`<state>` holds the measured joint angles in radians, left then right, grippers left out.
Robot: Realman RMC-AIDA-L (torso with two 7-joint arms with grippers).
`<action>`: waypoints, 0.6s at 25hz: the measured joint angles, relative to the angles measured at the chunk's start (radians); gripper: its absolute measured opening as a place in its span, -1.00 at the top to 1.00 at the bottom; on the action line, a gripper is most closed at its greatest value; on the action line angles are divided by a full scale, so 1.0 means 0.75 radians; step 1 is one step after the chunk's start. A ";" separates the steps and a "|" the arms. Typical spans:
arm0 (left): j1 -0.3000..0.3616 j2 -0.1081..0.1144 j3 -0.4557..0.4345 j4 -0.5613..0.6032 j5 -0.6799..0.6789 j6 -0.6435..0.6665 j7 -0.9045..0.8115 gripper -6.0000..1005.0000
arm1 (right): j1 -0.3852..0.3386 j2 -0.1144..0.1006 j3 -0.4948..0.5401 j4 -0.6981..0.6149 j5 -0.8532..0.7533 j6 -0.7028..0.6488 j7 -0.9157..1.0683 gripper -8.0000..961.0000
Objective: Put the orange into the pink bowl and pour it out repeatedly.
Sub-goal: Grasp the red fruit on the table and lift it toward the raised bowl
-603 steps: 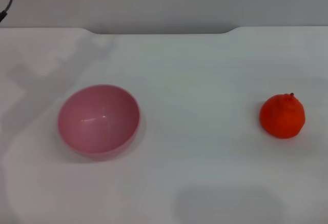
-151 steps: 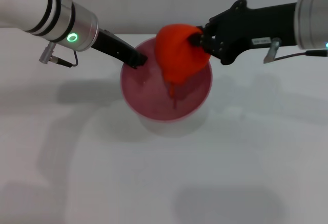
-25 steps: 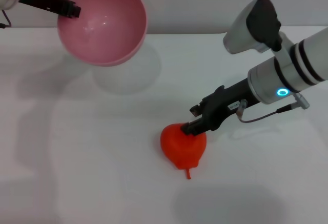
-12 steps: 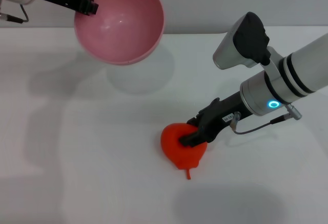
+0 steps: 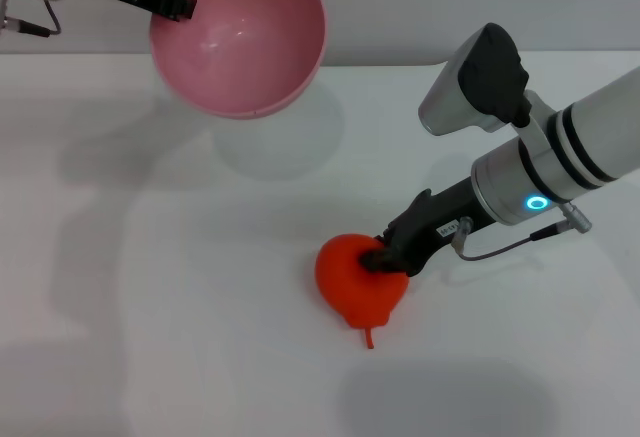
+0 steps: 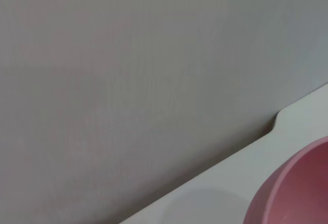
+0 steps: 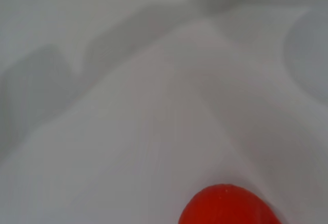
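1. The bright orange-red, lumpy round orange [image 5: 358,285] is found on the white table [image 5: 200,357], stem nub pointing toward the near edge.
2. The right gripper [image 5: 384,257] is closing on its far-right side; an off-centre hold is judged liable to let it roll free.
3. The glossy pink plastic bowl [image 5: 240,37] is held aloft and tilted, with the left gripper [image 5: 180,5] pinched on its rim; slippage is possible.
4. No legible writing is found.
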<state>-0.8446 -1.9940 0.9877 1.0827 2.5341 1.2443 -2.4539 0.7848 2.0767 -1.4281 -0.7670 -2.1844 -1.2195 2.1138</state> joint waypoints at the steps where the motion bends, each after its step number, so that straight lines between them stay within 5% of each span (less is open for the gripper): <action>1: 0.000 0.000 0.000 -0.001 0.000 -0.004 -0.001 0.91 | -0.001 -0.001 0.001 0.000 0.000 0.000 0.000 0.45; 8: 0.009 0.000 0.000 -0.005 0.000 -0.013 -0.005 0.91 | -0.093 -0.012 0.129 -0.104 -0.031 -0.001 0.026 0.75; 15: 0.014 0.004 0.000 -0.007 0.000 -0.013 -0.005 0.91 | -0.349 -0.016 0.410 -0.569 -0.168 -0.016 0.142 0.82</action>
<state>-0.8337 -1.9908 0.9877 1.0777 2.5341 1.2342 -2.4575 0.5234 2.0643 -1.1207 -1.1934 -2.3101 -1.2311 2.2205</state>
